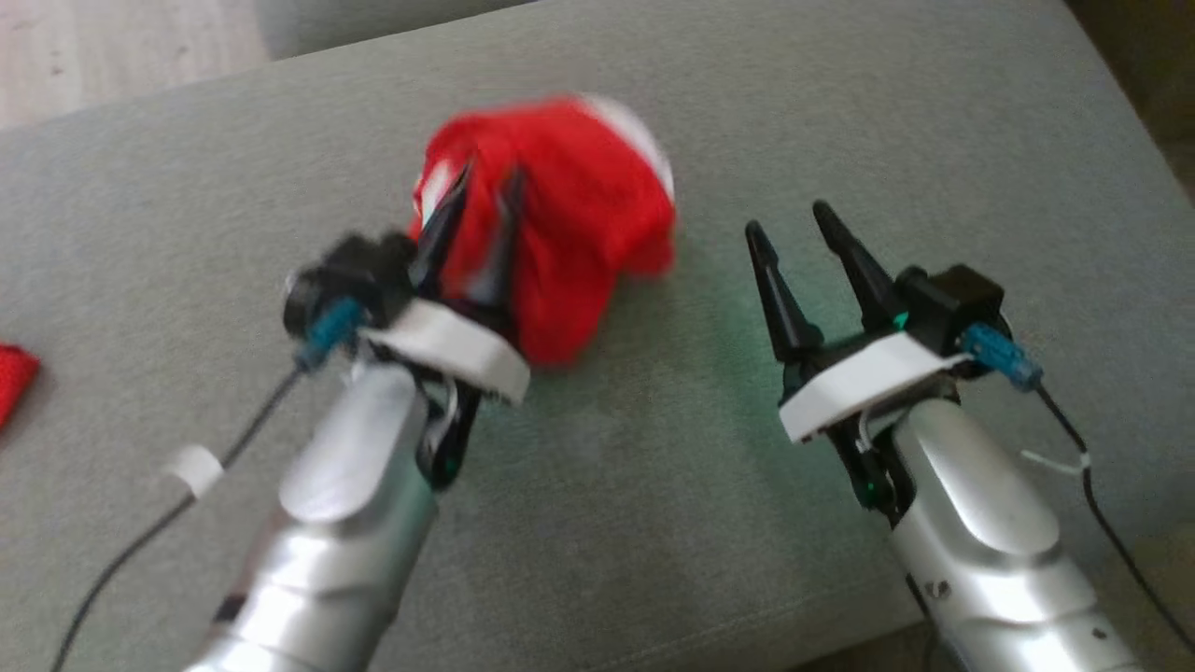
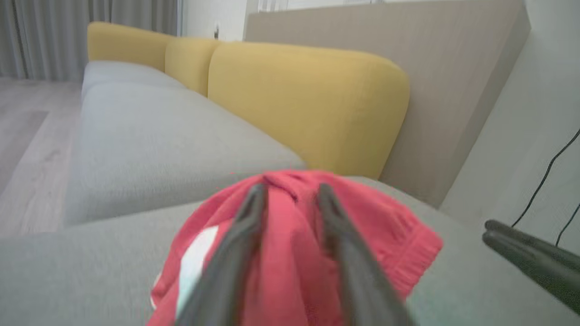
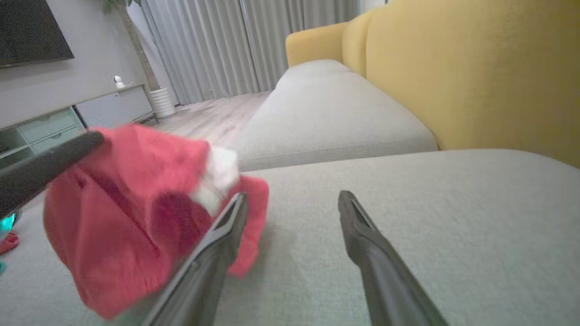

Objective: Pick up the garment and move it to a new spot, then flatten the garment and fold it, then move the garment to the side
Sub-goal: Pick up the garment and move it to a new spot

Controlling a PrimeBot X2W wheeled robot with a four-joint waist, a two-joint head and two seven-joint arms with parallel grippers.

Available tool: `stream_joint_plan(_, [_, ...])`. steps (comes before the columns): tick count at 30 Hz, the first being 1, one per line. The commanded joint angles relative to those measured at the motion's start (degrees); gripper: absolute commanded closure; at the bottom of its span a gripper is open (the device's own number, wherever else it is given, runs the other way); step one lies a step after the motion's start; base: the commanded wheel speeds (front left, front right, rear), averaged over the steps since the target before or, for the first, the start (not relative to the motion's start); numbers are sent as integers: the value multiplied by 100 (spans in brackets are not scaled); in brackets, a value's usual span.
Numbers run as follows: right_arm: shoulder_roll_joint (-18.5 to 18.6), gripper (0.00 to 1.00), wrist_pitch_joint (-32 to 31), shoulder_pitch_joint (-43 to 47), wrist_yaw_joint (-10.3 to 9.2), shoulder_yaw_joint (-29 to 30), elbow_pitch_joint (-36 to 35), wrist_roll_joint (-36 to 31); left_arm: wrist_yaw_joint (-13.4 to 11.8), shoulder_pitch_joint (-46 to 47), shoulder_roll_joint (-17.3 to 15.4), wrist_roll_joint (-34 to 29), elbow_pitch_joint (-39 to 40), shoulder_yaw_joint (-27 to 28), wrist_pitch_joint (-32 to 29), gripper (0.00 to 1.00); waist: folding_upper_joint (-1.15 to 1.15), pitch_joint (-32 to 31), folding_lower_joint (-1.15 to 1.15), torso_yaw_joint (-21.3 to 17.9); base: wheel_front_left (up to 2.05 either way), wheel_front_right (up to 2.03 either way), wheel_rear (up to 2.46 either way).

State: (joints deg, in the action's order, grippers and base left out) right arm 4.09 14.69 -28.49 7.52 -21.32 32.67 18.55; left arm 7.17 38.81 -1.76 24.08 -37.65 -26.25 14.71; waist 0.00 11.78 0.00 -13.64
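Note:
The garment (image 1: 579,205) is red with a white patch, bunched and motion-blurred, a little above the grey sofa seat (image 1: 653,523). My left gripper (image 1: 490,175) is at its near left side with the fingers parted, and red cloth shows between and behind them. In the left wrist view the garment (image 2: 389,235) drapes around that gripper (image 2: 292,188). The right gripper (image 1: 789,219) stands open to the right of the cloth with nothing in it. In the right wrist view its left finger (image 3: 217,244) overlaps the garment (image 3: 118,217).
Yellow back cushions (image 2: 308,104) rise behind the seat. A small red item (image 1: 14,373) lies at the far left edge. Wood floor (image 1: 93,47) shows beyond the seat's far left corner. The seat's front edge runs close by my right forearm.

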Motion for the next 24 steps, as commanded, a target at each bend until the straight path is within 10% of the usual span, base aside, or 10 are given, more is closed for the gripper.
stream_joint_plan(1, [-120, 0, 30, 33, -3, -80, -141, 54, -100, -8, -115, -18, 45, 42, 29, 0, 0, 22, 0, -79, 0, 0, 0])
stream_joint_plan(12, [-121, 0, 30, 389, -3, 423, -77, -79, -584, -1165, -184, -343, 433, 1103, 29, 0, 0, -344, 0, 560, 0, 0, 0])
stream_joint_plan(24, [-121, 0, 30, 1170, -3, 867, 139, -229, -469, -3168, -165, -1035, 1418, 2577, 29, 0, 0, -930, 0, 1158, 0, 0, 0])
